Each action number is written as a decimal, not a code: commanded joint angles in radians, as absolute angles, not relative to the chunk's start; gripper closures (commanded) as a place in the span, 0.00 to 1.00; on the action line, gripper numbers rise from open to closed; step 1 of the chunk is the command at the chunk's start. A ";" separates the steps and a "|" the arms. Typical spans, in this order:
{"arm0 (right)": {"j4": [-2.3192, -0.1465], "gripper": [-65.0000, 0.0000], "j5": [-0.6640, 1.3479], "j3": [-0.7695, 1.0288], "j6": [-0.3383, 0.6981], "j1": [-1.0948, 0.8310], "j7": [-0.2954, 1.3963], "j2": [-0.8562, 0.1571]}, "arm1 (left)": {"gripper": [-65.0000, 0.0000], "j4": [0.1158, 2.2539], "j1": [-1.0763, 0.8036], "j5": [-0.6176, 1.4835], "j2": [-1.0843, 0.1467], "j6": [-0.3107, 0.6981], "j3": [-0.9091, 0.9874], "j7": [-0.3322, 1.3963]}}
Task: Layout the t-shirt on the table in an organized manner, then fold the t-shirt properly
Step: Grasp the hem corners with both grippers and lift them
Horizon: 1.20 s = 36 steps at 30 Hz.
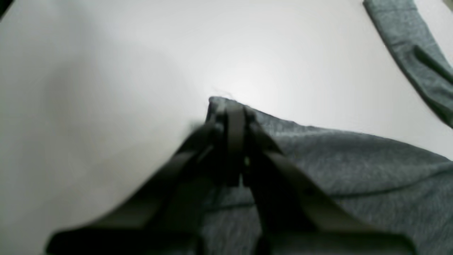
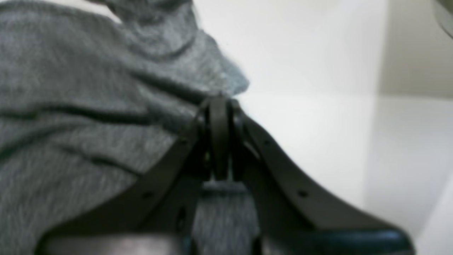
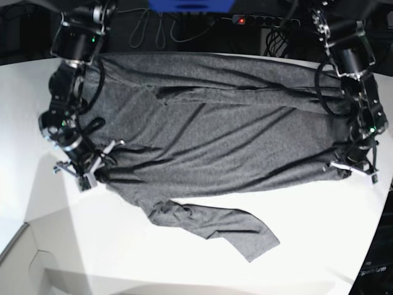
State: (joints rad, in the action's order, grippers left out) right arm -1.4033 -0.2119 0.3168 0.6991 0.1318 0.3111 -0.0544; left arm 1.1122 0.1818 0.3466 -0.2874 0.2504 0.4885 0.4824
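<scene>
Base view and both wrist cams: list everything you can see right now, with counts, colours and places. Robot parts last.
t-shirt: one, heathered dark grey, long-sleeved, spread wide across the table between the two arms; one sleeve trails toward the near edge.
table: one, white, under the whole shirt, with a curved edge.
power strip: one, dark, with a red light, behind the table's far edge among black cables.
blue panel: one, at the top edge of the base view, cut off.
left gripper: one, black, shut on the shirt's edge, at the base view's right.
right gripper: one, black, shut on the shirt's edge, at the base view's left.
</scene>
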 commanded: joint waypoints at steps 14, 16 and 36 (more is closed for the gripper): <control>-1.817 1.00 -0.015 0.317 0.698 -0.110 0.369 -0.064 | 1.00 1.348 0.074 0.472 -0.326 0.255 0.602 0.507; -1.859 1.00 -0.015 0.317 0.698 -0.153 0.366 -0.059 | 1.00 1.382 0.053 0.472 -0.321 0.255 0.624 0.522; -1.899 1.00 0.101 0.374 0.698 -0.377 0.361 -0.062 | 1.00 1.503 -0.251 0.671 -0.286 0.255 0.742 0.533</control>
